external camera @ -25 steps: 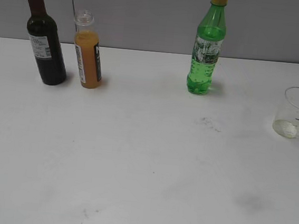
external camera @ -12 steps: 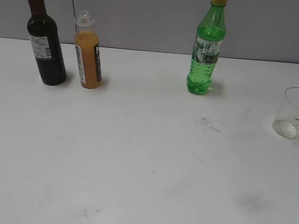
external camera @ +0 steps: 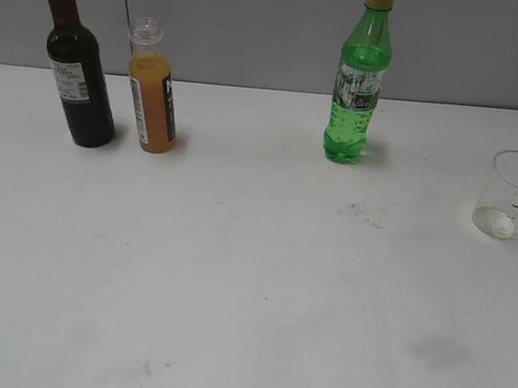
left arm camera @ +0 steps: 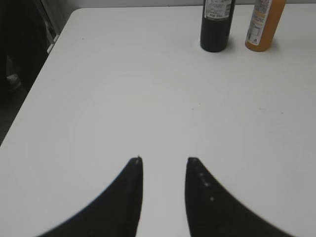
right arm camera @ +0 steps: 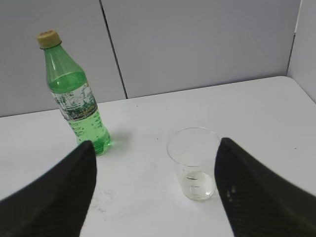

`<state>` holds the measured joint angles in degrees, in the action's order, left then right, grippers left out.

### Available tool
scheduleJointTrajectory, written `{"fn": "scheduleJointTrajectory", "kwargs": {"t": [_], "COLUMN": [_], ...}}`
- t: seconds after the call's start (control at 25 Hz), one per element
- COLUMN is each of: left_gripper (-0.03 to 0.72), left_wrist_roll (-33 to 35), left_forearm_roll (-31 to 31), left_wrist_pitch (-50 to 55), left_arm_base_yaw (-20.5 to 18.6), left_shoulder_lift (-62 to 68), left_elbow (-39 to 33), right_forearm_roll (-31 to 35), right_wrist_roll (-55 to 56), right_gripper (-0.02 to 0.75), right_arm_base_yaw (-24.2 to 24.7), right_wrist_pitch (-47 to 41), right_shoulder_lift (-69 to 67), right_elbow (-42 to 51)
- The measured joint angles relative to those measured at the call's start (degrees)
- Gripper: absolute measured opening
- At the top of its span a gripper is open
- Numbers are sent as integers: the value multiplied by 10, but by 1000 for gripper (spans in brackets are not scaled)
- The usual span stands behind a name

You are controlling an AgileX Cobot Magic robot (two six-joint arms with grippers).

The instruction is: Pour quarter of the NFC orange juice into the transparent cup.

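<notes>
the task is only beginning. the nfc orange juice (external camera: 153, 92) is standing uncapped at the far left, just beside the dark wine bottle (external camera: 77, 66); the transparent cup (external camera: 514, 197) is waiting far right. the left gripper (left arm camera: 163, 163) is holding its fingers slightly apart, the right gripper (right arm camera: 155, 158) wide apart, both empty. next, i judge, the left one is needing to reach the juice without touching the wine.

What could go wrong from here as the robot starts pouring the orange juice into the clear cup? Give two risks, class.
1. The NFC orange juice stands close beside the dark wine bottle; the left gripper could knock it while grasping.
2. The juice has no cap and is far from the transparent cup, so carrying it across may spill some.
</notes>
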<state>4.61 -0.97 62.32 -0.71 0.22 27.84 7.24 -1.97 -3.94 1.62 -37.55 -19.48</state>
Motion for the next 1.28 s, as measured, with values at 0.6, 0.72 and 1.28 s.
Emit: {"fn": "scheduleJointTrajectory", "kwargs": {"t": [0.6,0.72,1.28], "left_gripper": [234,234,234], "left_wrist_roll": [0,0,0], "left_forearm_roll": [0,0,0], "left_wrist_pitch": [0,0,0], "left_arm_base_yaw": [0,0,0], "left_shoulder_lift": [0,0,0], "left_elbow": [0,0,0], "right_forearm_roll": [-32,-53,-62], "right_wrist_roll": [-1,-1,7], "right_gripper": [627,631,536], "right_arm_base_yaw": [0,0,0], "right_wrist_pitch": [261,327,596], "right_shoulder_lift": [-259,-306,-390], "right_elbow": [33,33,75]}}
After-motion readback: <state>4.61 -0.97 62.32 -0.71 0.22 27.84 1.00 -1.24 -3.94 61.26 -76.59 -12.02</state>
